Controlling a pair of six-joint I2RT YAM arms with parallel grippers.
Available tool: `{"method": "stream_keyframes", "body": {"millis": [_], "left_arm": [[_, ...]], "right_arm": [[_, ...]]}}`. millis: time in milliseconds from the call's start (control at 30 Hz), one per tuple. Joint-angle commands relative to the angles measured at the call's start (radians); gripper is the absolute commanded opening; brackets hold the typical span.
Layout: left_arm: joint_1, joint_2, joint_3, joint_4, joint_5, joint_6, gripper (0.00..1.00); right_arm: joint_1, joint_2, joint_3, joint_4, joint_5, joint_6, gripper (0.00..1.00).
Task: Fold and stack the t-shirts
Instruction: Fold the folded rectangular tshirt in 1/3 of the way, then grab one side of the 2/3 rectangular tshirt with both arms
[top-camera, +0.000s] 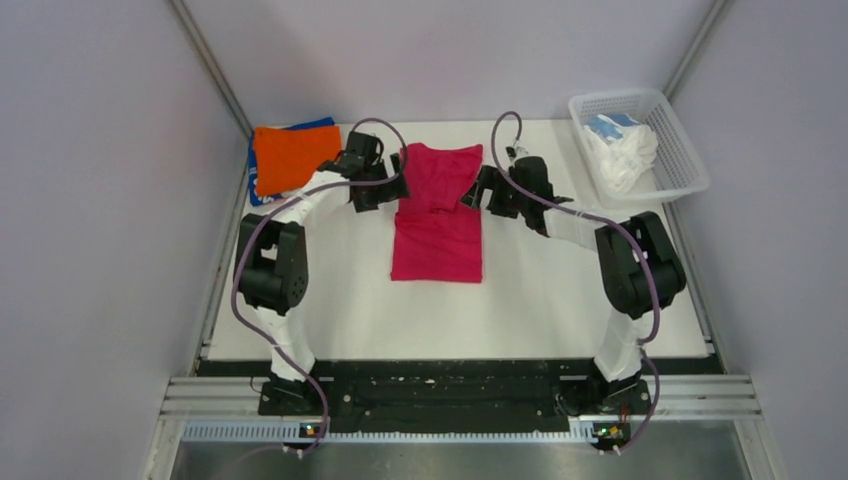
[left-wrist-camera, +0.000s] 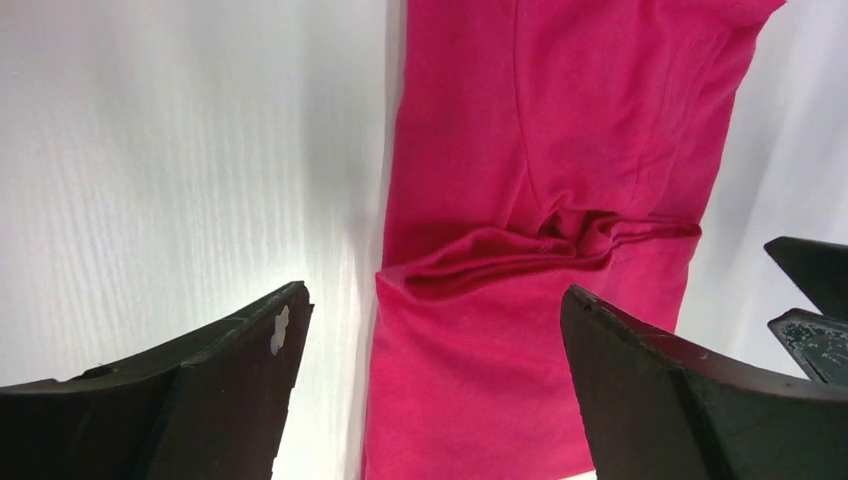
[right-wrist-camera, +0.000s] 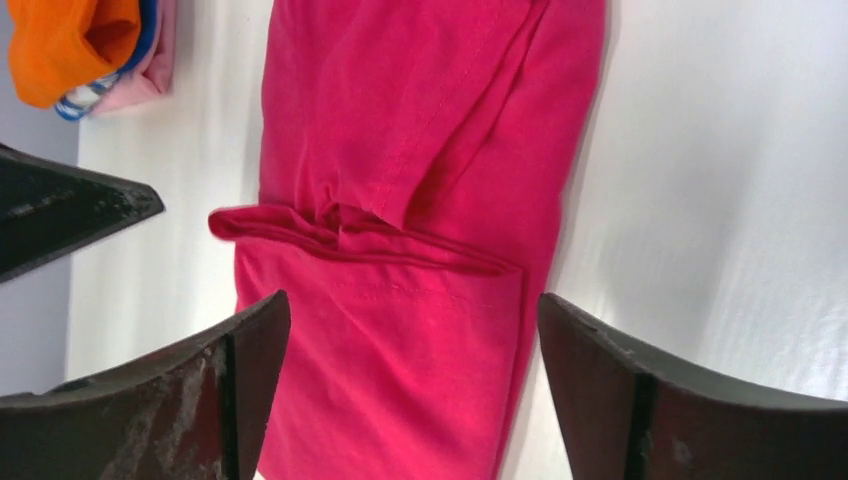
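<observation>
From my end, the crimson shirt (top-camera: 437, 215) lies flat on the white table (top-camera: 560, 300), folded into a long narrow strip that runs away from the arm bases. Its near end looks doubled back on top of the far part. A bunched ridge of cloth crosses the strip where that upper layer ends, a little beyond the middle.

My left gripper (left-wrist-camera: 434, 292) sits at the shirt's left edge, level with that ridge. Its jaws are spread wide, with nothing pinched between them. In its wrist view one finger is over bare table left of the shirt and the other is over the shirt's right part, with the ridge showing in the gap.

My right gripper (right-wrist-camera: 414, 297) is at the shirt's right edge, across from the left one. It is also spread wide and grips nothing. Its wrist view shows the shirt filling most of the gap between the fingers. Neither set of fingertips touches the cloth.

Left of the shirt's far end, well apart from it, is a small stack. An orange shirt (top-camera: 293, 155) lies on top, a blue one (top-camera: 318, 124) shows at its edges, and a pale pink one (right-wrist-camera: 150, 75) peeks out beneath in the right wrist view.

Right of the shirt's far end, at the table's corner, stands a white mesh basket (top-camera: 690, 165). A crumpled white and light-blue bundle (top-camera: 620, 150) lies inside it.
</observation>
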Motion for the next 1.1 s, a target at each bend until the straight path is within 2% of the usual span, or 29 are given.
{"method": "stream_keyframes", "body": {"millis": [0,200,300,400,533,800,1000,1067], "left_arm": [[0.009,-0.115,-0.032,-0.027,0.016,0.019,0.99],[0.009,-0.367,-0.36,0.069,0.063,-0.059,0.99],[0.009,-0.464,-0.5,0.102,0.087,-0.1,0.99],[0.008,-0.513,-0.599,0.118,0.115,-0.124,0.99],[0.007,-0.523,-0.698,0.17,0.156,-0.162,0.99],[0.006,-0.45,-0.754,0.264,0.21,-0.209,0.7],[0.004,-0.34,-0.724,0.292,0.227,-0.209,0.54],[0.004,-0.309,-0.712,0.308,0.237,-0.213,0.43]], "right_arm": [[0.003,-0.103,-0.008,0.002,-0.005,-0.061,0.98],[0.163,-0.173,-0.096,-0.011,-0.039,-0.135,0.99],[0.217,-0.191,-0.143,0.005,0.024,-0.088,0.99],[0.231,-0.239,-0.218,0.031,0.066,-0.021,0.99],[0.231,-0.333,-0.327,-0.019,0.157,0.028,0.99],[0.23,-0.481,-0.534,-0.046,0.186,0.125,0.96],[0.231,-0.504,-0.536,-0.091,0.203,0.159,0.91],[0.23,-0.511,-0.537,-0.108,0.222,0.158,0.89]]}}
